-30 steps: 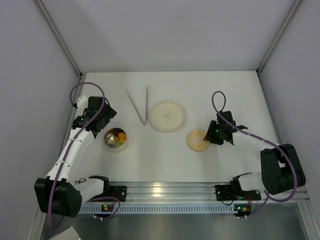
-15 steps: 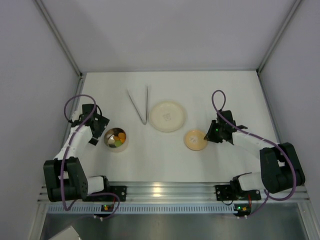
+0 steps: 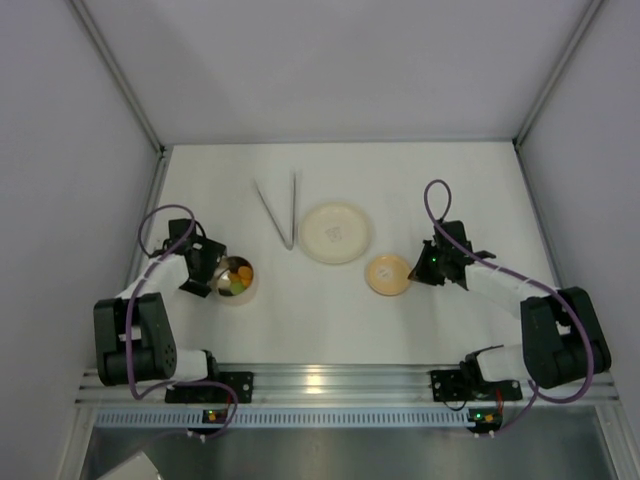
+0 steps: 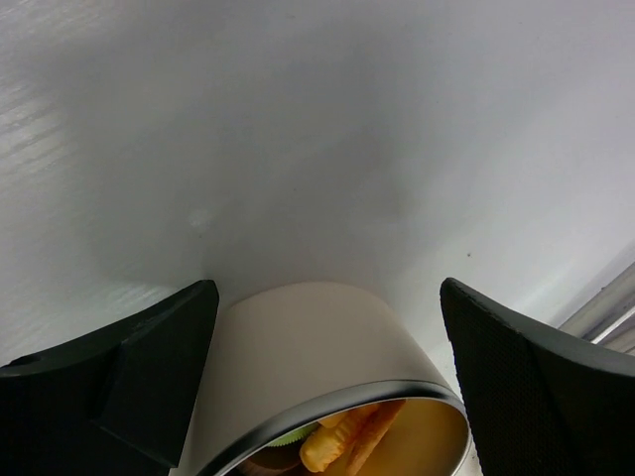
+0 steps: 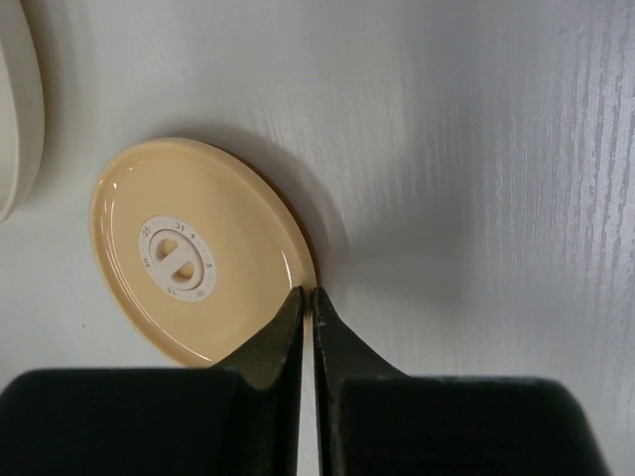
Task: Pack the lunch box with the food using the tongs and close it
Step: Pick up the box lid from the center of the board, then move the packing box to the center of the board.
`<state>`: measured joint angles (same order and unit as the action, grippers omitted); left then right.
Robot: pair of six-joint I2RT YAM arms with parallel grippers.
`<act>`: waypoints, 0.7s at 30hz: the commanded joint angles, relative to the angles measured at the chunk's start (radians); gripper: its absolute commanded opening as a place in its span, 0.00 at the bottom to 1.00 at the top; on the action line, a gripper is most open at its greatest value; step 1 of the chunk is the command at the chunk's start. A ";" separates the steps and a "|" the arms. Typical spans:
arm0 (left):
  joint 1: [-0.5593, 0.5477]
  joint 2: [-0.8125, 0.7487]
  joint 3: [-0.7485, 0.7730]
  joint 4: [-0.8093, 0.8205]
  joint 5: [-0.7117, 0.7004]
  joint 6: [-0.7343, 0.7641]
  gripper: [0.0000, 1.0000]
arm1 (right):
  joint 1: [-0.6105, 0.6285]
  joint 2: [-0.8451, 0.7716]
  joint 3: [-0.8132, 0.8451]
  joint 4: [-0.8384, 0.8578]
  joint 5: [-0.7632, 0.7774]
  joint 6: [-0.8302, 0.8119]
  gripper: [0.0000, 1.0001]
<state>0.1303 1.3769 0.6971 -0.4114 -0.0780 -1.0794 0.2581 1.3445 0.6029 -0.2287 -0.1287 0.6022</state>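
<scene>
**Lunch box filled and uncovered, its lid lying well apart**

The lunch box (image 3: 251,286), a small round steel pot, stands on the left side of the white table (image 3: 330,320), toward the near edge. In it lies the food (image 3: 236,277): small orange, green and pale pieces, heaped too closely to count. The left wrist view shows orange sticks and a bit of green just under the rim. The pot's top is uncovered.

The left gripper (image 3: 208,270) is spread wide. Its two black fingers (image 4: 129,377) stand one on each side of the pot's wall. Whether the pads touch the steel cannot be told.

The tan lid (image 3: 388,275) lies flat on the table, well to the right of the pot, with a small white round fitting at its middle. The right gripper (image 5: 308,295) has its fingers pressed together, and the tips pinch the lid's rim on its right side.

A cream plate (image 3: 350,248) with a faint mark at its middle sits just beyond the lid, slightly to its left. The tongs (image 3: 284,212) lie flat just left of the plate. Their arms are joined at the near end and spread toward the back wall. Plate and tongs both lie farther back than the line from pot to lid.

Count: one pot, one lid, one plate, one pair of tongs, two arms.
</scene>
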 commanded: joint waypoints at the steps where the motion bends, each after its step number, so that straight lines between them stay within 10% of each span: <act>1: -0.015 -0.009 -0.027 0.075 0.052 -0.027 0.98 | -0.011 -0.041 0.006 0.017 -0.012 -0.005 0.00; 21: -0.325 -0.027 -0.047 0.112 0.003 -0.142 0.99 | 0.120 -0.199 0.106 -0.115 0.000 0.034 0.00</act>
<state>-0.1619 1.3643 0.6659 -0.3294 -0.0681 -1.1782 0.3153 1.1770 0.6304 -0.3164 -0.1398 0.6140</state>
